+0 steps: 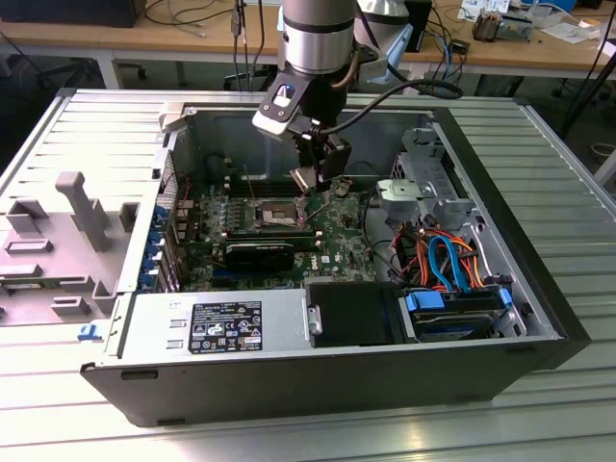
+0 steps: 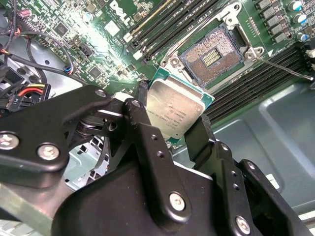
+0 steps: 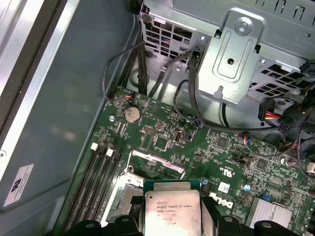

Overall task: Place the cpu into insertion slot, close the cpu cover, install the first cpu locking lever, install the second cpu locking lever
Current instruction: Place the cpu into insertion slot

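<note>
My gripper (image 2: 173,117) is shut on the cpu (image 2: 179,108), a flat square chip with a silvery top and green edge, pinched between two black fingers (image 2: 142,105). The chip hangs tilted just above the green board, beside the insertion slot (image 2: 211,53), whose dark pin field lies bare inside a silver rim. In the first wrist view the cpu (image 3: 172,211) sits over the slot area, and the cpu cover (image 3: 157,164) stands raised behind it. A thin locking lever (image 2: 283,68) sticks out sideways. In the exterior view the gripper (image 1: 313,183) hovers over the slot (image 1: 279,210) inside the open case.
Black memory slots (image 2: 162,22) run beside the socket. A silver drive cage (image 1: 423,188) with bundled cables (image 1: 438,255) fills the exterior view's right. The power supply (image 1: 217,327) and a drive with blue tabs (image 1: 452,313) lie along the front. Case walls (image 1: 125,173) surround the board.
</note>
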Action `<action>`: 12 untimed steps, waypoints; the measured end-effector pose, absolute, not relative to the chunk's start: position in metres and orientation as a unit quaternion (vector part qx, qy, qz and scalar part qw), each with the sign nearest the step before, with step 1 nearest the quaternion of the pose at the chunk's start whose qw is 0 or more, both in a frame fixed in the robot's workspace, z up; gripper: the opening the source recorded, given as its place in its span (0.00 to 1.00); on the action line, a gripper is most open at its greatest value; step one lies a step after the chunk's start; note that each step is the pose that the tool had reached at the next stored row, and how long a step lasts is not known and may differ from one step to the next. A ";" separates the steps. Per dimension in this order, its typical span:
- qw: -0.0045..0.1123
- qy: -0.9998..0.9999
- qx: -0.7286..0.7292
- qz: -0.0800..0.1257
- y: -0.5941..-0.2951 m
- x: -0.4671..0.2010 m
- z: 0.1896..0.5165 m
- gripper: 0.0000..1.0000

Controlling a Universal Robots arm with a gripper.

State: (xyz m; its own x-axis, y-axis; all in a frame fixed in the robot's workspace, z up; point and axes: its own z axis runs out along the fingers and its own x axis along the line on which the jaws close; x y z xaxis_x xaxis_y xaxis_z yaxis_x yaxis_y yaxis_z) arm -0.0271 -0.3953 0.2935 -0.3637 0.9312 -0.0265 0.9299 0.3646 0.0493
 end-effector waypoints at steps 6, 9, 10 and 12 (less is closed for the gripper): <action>0.025 0.823 0.567 0.013 -0.395 -0.027 0.293 0.55; 0.025 0.819 0.573 0.013 -0.395 -0.027 0.293 0.55; 0.025 0.818 0.574 0.013 -0.395 -0.027 0.293 0.55; 0.025 0.816 0.577 0.012 -0.395 -0.027 0.293 0.55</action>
State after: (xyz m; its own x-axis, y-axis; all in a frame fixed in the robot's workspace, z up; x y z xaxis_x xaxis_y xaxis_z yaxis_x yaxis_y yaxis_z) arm -0.0271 -0.3951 0.2932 -0.3327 0.9427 -0.0265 0.9414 0.3337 0.0492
